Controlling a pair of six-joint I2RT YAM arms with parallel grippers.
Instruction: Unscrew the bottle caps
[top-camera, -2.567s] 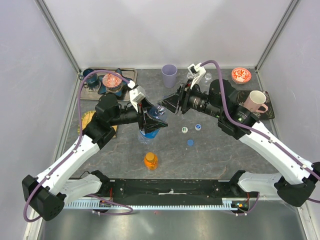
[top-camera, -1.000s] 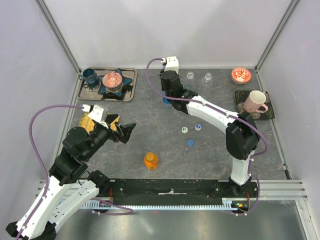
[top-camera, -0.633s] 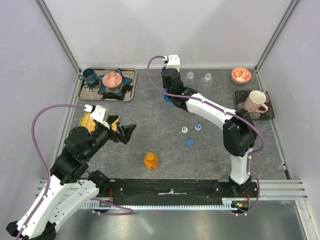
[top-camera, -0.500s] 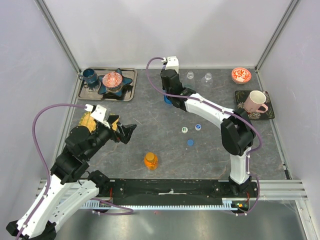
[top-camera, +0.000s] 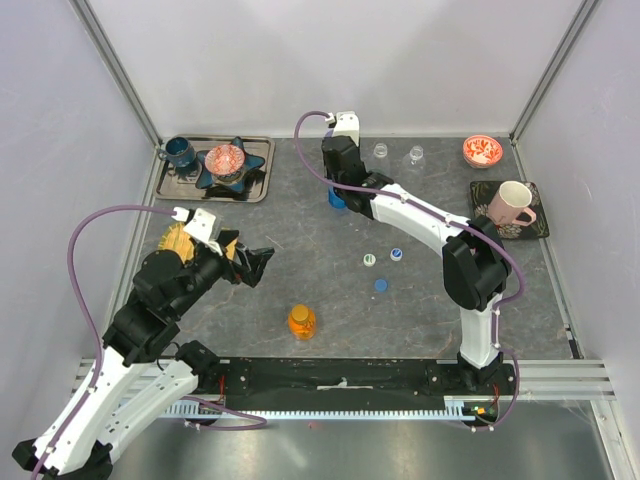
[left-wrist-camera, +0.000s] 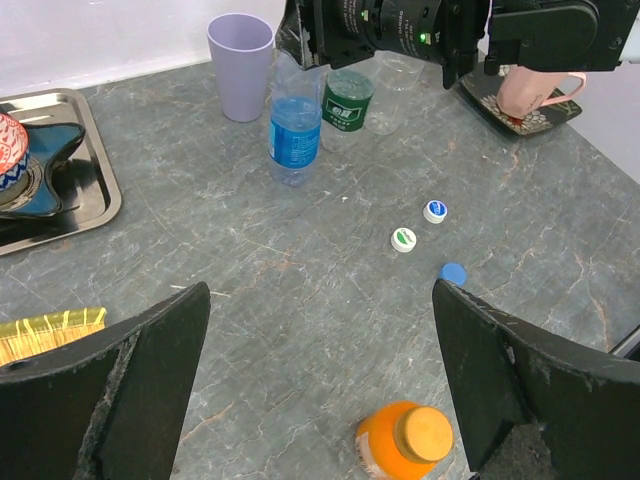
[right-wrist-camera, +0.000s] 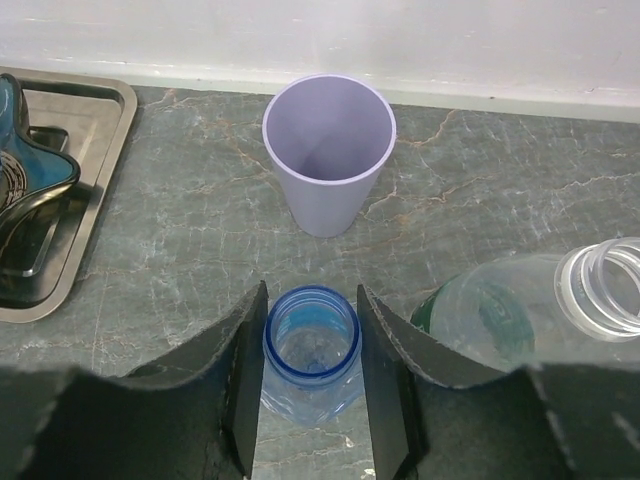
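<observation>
In the top view, my left gripper (top-camera: 255, 262) hangs wide open and empty at centre left over the grey marbled surface (top-camera: 300, 250), while the right gripper (top-camera: 341, 159) sits upper centre. In the left wrist view, the short orange plastic bottle (left-wrist-camera: 405, 440) at the bottom edge wears its orange screw cap (left-wrist-camera: 425, 432). A white-and-green round plastic cap (left-wrist-camera: 404, 239) and blue round plastic caps (left-wrist-camera: 454, 273) lie loose at centre right. In the right wrist view, the right gripper's fingers (right-wrist-camera: 250, 370) flank the open neck of the clear blue-label plastic bottle (right-wrist-camera: 311, 340). I cannot tell if they clamp it.

From above, the right arm (top-camera: 410, 210) hides the purple cup (right-wrist-camera: 329, 150) and most of the blue-label bottle (left-wrist-camera: 295, 130).
</observation>
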